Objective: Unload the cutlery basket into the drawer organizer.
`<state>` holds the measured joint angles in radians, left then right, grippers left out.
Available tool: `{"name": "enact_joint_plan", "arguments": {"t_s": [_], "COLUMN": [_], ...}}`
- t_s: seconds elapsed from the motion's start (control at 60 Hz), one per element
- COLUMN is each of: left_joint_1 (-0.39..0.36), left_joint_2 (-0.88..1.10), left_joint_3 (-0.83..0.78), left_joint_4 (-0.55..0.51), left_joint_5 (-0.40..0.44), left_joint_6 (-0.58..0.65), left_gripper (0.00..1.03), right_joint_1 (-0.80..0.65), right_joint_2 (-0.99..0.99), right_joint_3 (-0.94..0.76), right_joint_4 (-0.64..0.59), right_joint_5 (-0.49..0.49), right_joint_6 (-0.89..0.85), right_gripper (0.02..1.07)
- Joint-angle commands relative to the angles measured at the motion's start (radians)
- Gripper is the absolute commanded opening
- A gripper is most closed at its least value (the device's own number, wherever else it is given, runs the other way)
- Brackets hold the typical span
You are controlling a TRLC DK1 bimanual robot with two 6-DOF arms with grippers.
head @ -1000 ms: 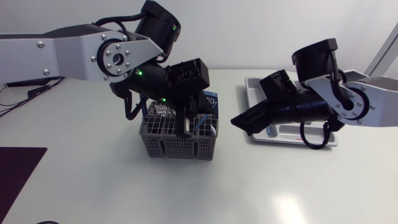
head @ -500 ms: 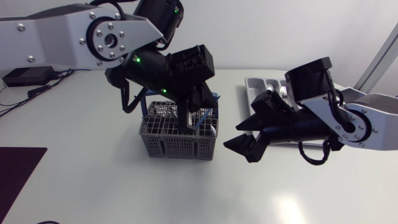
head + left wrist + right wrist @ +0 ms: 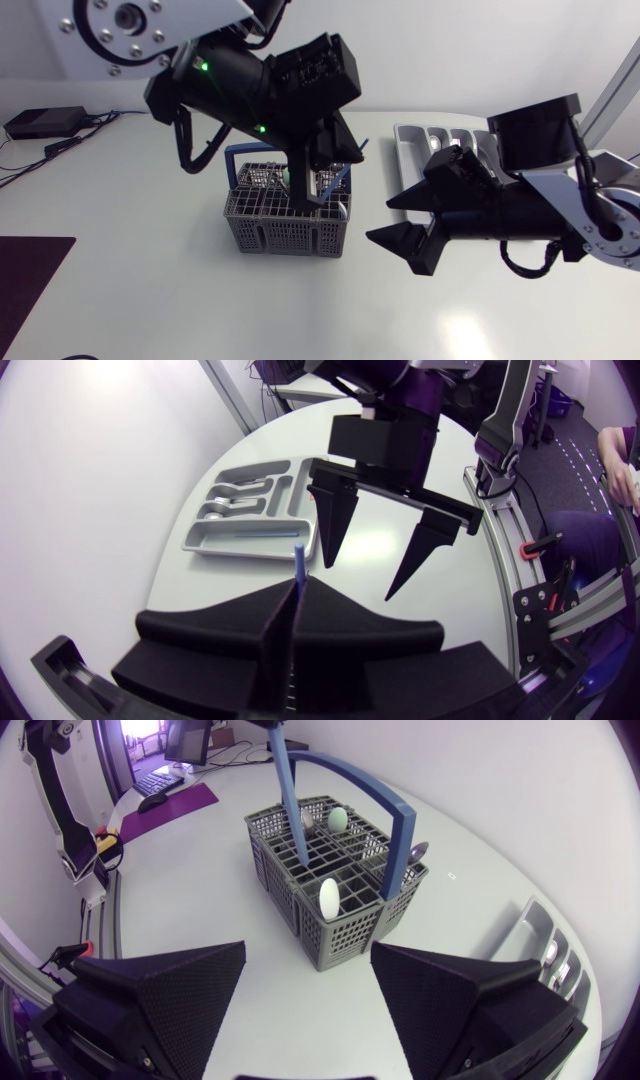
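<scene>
Standing near the middle of the white table (image 3: 140, 300), the grey plastic mesh cutlery basket (image 3: 285, 228) has a blue hoop handle (image 3: 392, 812) arching over its compartments. Two pale oval utensil heads (image 3: 329, 898) poke up from separate compartments, and a metal spoon (image 3: 415, 851) leans at the corner nearest the tray. A slim blue plastic utensil handle (image 3: 291, 798) rises out of one of the middle compartments, its lower end down among the dividers. The left gripper (image 3: 293, 605), hanging just above the basket, has its two black wedge fingers pressed together on that blue handle, whose tip sticks out past them. Beside the basket, on the tray's side, the right gripper (image 3: 383, 220) hovers over bare table with its fingers spread wide apart and nothing between them, its tips pointing toward the basket. Behind it lies the silver-grey compartmented drawer organizer (image 3: 200, 546), holding a few metal spoons (image 3: 226, 510) in its shaped slots and a thin blue piece (image 3: 257, 532) in the long one
</scene>
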<state>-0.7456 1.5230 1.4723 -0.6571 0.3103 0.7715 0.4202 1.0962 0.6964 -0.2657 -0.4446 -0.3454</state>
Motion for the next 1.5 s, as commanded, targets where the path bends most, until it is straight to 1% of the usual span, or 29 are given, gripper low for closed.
{"name": "enact_joint_plan", "arguments": {"t_s": [0.0,0.083,0.167,0.25,0.3,0.367,0.467,0.6,0.633,0.867,0.917,1.0,1.067,1.117,1.183,1.383,1.483], "left_joint_1": [-0.012,-0.018,-0.02,-0.003,0.011,0.022,0.02,0.011,0.009,-0.001,-0.001,0.0,0.0,0.0,-0.001,0.0,0.005], "left_joint_2": [-0.024,-0.029,-0.021,0.002,0.023,0.034,0.039,0.052,0.055,0.062,0.065,0.068,0.069,0.069,0.072,0.077,0.08], "left_joint_3": [0.052,0.065,0.086,0.094,0.1,0.102,0.105,0.114,0.115,0.126,0.125,0.123,0.122,0.122,0.122,0.126,0.129], "left_joint_4": [-0.01,-0.01,-0.009,-0.009,-0.009,-0.009,-0.01,-0.019,-0.019,-0.019,-0.019,-0.019,-0.019,-0.018,-0.016,-0.013,-0.012], "left_joint_5": [-0.005,-0.005,0.004,0.065,0.131,0.19,0.243,0.266,0.271,0.28,0.28,0.28,0.28,0.28,0.28,0.289,0.299], "left_joint_6": [-0.047,-0.083,-0.147,-0.215,-0.261,-0.298,-0.33,-0.35,-0.354,-0.371,-0.371,-0.371,-0.371,-0.37,-0.37,-0.37,-0.37], "left_gripper": [0.14,0.14,0.14,0.14,0.14,0.14,0.14,0.14,0.14,0.14,0.14,0.14,0.14,0.14,0.14,0.14,0.14], "right_joint_1": [0.008,0.002,-0.015,-0.031,-0.046,-0.064,-0.08,-0.075,-0.069,-0.057,-0.055,-0.046,-0.046,-0.038,-0.034,-0.023,-0.017], "right_joint_2": [-0.053,-0.114,-0.165,-0.2,-0.205,-0.203,-0.191,-0.18,-0.173,-0.116,-0.111,-0.104,-0.093,-0.084,-0.076,-0.062,-0.053], "right_joint_3": [-0.035,-0.051,-0.061,-0.066,-0.066,-0.064,-0.061,-0.049,-0.044,-0.011,-0.008,-0.001,0.005,0.009,0.015,0.018,0.025], "right_joint_4": [-0.012,-0.012,-0.012,-0.01,-0.007,0.002,0.013,0.029,0.029,0.048,0.059,0.075,0.083,0.083,0.085,0.097,0.097], "right_joint_5": [-0.011,-0.028,-0.06,-0.08,-0.103,-0.124,-0.158,-0.174,-0.177,-0.181,-0.181,-0.181,-0.181,-0.181,-0.181,-0.172,-0.172], "right_joint_6": [-0.02,-0.018,-0.014,-0.009,-0.003,0.0,0.005,0.022,0.023,0.036,0.046,0.063,0.074,0.08,0.085,0.1,0.1], "right_gripper": [0.92,0.92,0.92,0.92,0.92,0.92,0.92,0.9,0.87,0.7,0.69,0.61,0.61,0.57,0.54,0.36,0.25]}}
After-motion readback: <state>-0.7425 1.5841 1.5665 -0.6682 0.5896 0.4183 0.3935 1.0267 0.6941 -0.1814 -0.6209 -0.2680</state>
